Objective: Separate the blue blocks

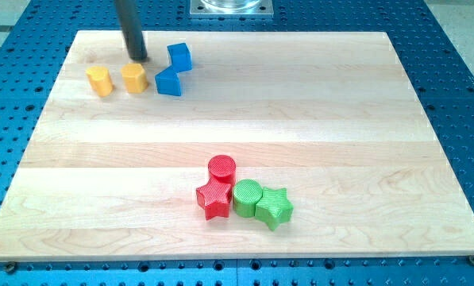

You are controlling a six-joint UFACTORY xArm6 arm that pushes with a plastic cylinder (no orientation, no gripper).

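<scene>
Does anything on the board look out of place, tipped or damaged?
Nothing stands out. The two blue blocks sit close together at the view's top left, beside two yellow blocks. My tip is just behind the right-hand yellow block. All look intact.

Pale wooden board (300,103) on blue perforated bench (459,95). Near view's top left: two yellow blocks (99,81) (134,78) side by side, apart; blue cube (179,56) and blue wedge-like block (169,82) just right of them, close together. Lower centre cluster, touching: red cylinder (221,169), red star (214,199), green cylinder (247,197), green star (274,207).
</scene>
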